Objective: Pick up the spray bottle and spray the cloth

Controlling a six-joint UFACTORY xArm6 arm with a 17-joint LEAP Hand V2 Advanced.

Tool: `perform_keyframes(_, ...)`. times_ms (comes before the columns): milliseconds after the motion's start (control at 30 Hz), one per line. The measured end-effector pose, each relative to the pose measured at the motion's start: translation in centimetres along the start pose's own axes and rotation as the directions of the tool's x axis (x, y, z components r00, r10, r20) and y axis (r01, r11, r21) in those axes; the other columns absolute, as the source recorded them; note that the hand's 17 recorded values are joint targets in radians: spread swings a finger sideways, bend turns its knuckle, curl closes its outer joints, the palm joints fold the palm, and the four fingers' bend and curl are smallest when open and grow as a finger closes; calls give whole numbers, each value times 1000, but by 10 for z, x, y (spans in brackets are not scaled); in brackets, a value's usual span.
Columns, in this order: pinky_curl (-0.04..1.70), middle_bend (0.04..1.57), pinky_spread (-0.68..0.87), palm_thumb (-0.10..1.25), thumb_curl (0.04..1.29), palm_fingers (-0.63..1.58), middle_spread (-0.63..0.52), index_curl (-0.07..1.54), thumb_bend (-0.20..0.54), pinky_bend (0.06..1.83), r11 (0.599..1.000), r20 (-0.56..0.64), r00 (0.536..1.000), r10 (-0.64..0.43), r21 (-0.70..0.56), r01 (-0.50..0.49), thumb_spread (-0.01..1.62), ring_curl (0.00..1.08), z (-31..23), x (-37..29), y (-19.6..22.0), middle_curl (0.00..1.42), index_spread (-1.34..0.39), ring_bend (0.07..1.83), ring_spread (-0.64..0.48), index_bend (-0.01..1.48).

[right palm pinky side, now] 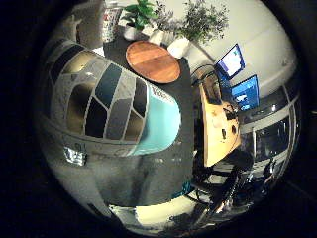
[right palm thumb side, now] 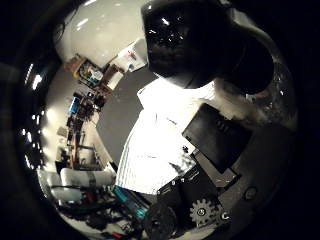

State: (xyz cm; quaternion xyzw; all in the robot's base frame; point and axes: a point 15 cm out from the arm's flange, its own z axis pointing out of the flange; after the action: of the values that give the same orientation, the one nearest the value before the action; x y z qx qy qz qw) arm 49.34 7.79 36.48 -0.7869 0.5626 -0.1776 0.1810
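The spray bottle (right palm pinky side: 104, 99) fills much of the right little finger side palm view, close against the palm. Its body carries grey, dark and cream panels and ends in a teal part. In the right thumb side palm view a white cloth (right palm thumb side: 160, 140) lies spread on a dark grey tabletop (right palm thumb side: 125, 110) below the palm. A large black rounded part (right palm thumb side: 195, 45) looms over the cloth; I cannot tell whether it belongs to the bottle or the hand. My hand (right palm thumb side: 205, 175) shows as black and geared parts beside the cloth, with its fingers curled round the bottle.
A round wooden board (right palm pinky side: 154, 59) with potted plants (right palm pinky side: 193, 20) behind it lies beyond the bottle. A wooden desk (right palm pinky side: 218, 124) with lit monitors (right palm pinky side: 238, 79) is to one side. Cluttered shelves (right palm thumb side: 85, 100) and chairs (right palm thumb side: 70, 180) line the room's edge.
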Motion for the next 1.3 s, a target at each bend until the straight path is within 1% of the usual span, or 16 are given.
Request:
perform_keyframes(133, 1429, 1392, -197, 982, 913, 1127, -120, 789, -19, 1029, 1000, -3, 1000, 2, -2, -2, 687, 765, -17, 5, -11, 728, -218, 1363, -212, 1192)
perform_keyframes(200, 1429, 1391, -197, 983, 913, 1125, -121, 789, -19, 1029, 1000, -3, 1000, 2, -3, -2, 687, 766, -17, 6, -13, 728, -218, 1363, -212, 1193)
perform_keyframes(333, 1429, 1390, -197, 983, 912, 1125, -121, 789, -19, 1030, 1000, 2, 1000, -4, -20, 4, 687, 767, -5, 5, -12, 729, -218, 1363, -212, 1194)
perform_keyframes(533, 1429, 1388, -197, 983, 912, 1125, -122, 789, -19, 1030, 997, 19, 1000, -4, -80, 5, 686, 769, 30, -1, 0, 731, -218, 1362, -213, 1194)
perform_keyframes(667, 1428, 1388, -197, 983, 912, 1125, -122, 788, -19, 1030, 997, 26, 1000, -3, -73, 5, 686, 770, 42, -4, -6, 732, -218, 1361, -213, 1194)
perform_keyframes(833, 1428, 1387, -197, 983, 911, 1125, -122, 788, -19, 1030, 998, 38, 999, 10, -66, -8, 686, 771, 42, -8, -8, 732, -218, 1360, -213, 1194)
perform_keyframes(1067, 1428, 1387, -198, 983, 911, 1125, -122, 788, -19, 1030, 999, 119, 992, 48, -8, -47, 686, 772, 19, -33, -33, 733, -218, 1359, -218, 1194)
perform_keyframes(1167, 1428, 1386, -198, 983, 911, 1125, -122, 788, -19, 1030, 998, 152, 987, 59, 1, -59, 686, 772, 15, -45, -37, 734, -218, 1359, -219, 1194)
perform_keyframes(1300, 1428, 1386, -198, 983, 911, 1125, -122, 788, -19, 1030, 994, 235, 968, 91, 37, -102, 686, 773, 1, -64, -54, 734, -218, 1359, -222, 1194)
